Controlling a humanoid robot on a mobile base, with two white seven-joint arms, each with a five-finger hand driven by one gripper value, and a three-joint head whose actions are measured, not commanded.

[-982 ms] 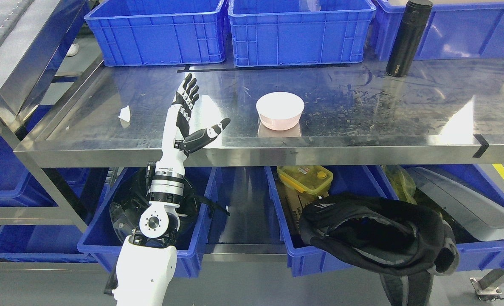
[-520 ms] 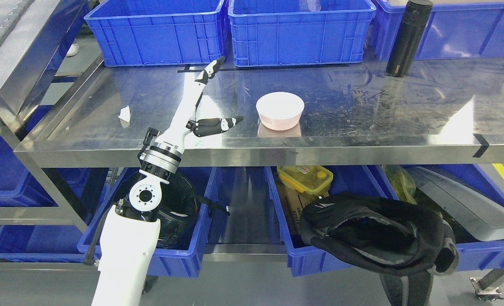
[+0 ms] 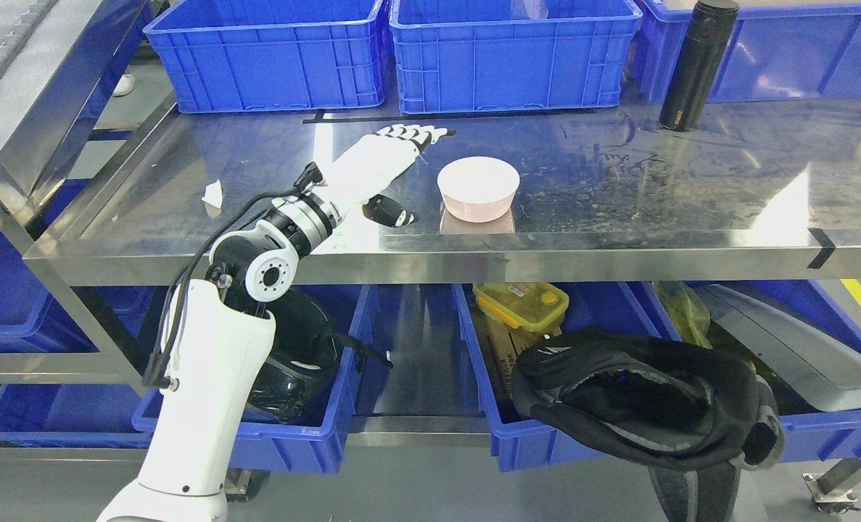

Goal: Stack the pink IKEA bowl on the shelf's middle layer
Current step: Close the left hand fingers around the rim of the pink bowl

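A pink bowl (image 3: 478, 188) stands upright on the steel shelf (image 3: 619, 174), near its front edge. My left hand (image 3: 394, 163) reaches over the shelf just left of the bowl, back of the hand up, fingers stretched toward the bowl's far left side and thumb hanging below. It is open and holds nothing. A small gap separates the fingertips (image 3: 434, 133) from the bowl. The right arm does not show.
Three blue crates (image 3: 270, 54) line the back of the shelf. A black flask (image 3: 695, 65) stands at the back right. A white scrap (image 3: 213, 193) lies at the left. Below are blue bins, a yellow-lidded box (image 3: 521, 303) and a black bag (image 3: 640, 399).
My left hand has dropped a little and swung right over the shelf. The hand turned from palm-up and upright to lying flat, back up, with fingers close to the bowl. The bowl has not moved.
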